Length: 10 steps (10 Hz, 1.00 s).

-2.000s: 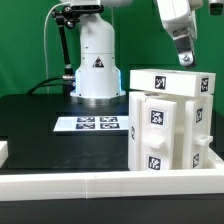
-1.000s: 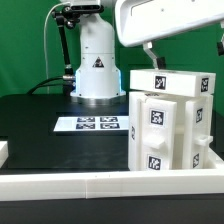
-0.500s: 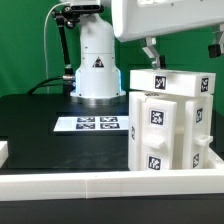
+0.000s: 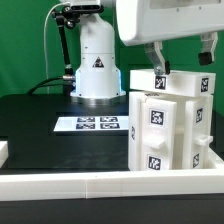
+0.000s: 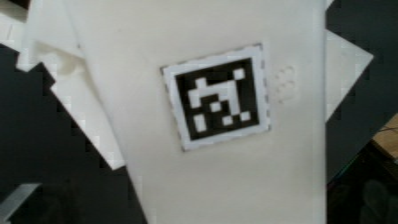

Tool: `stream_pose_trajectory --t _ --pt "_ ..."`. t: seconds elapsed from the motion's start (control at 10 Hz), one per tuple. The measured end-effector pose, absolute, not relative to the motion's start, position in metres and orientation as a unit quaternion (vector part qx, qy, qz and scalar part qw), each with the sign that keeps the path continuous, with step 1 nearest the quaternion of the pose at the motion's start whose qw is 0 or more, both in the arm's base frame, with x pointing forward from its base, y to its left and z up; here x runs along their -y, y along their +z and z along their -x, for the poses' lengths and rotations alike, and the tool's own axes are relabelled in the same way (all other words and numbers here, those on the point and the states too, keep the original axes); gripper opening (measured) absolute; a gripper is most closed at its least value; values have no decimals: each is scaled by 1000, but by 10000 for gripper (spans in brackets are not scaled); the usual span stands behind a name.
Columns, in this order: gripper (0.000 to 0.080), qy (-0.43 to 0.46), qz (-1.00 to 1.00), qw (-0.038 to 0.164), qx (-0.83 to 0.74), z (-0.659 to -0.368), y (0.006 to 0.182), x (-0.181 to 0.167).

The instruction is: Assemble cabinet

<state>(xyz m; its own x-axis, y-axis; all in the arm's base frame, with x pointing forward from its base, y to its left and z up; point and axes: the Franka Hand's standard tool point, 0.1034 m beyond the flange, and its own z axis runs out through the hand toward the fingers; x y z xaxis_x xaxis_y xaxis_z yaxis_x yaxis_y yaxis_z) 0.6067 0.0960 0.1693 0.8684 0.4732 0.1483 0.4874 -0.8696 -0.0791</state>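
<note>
The cabinet (image 4: 168,120) is a tall white box with black-and-white tags, standing at the exterior view's right with smaller tagged panels on its front. My gripper (image 4: 181,56) hangs just above its top, wide open and empty. One fingertip (image 4: 156,60) is a little left of the top's middle and the other (image 4: 207,50) is toward the right edge. In the wrist view the cabinet's white top with one tag (image 5: 221,95) fills the picture, and the fingers do not show clearly there.
The marker board (image 4: 98,124) lies flat on the black table left of the cabinet. The arm's white base (image 4: 97,65) stands behind it. A white rail (image 4: 90,184) runs along the front edge. A small white piece (image 4: 3,152) sits at the far left.
The hand has turned so that its broad side faces the camera. It still hangs over the cabinet's top with its fingers spread.
</note>
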Motion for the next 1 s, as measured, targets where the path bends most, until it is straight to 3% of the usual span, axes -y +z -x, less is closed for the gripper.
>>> stream_pose_trajectory --t 0.5,0.6,1.0 --pt "785 -60 967 52 243 -598 155 -92" --pt "604 -60 967 52 242 -598 155 -91" --pt "564 -60 968 52 238 -599 155 -84"
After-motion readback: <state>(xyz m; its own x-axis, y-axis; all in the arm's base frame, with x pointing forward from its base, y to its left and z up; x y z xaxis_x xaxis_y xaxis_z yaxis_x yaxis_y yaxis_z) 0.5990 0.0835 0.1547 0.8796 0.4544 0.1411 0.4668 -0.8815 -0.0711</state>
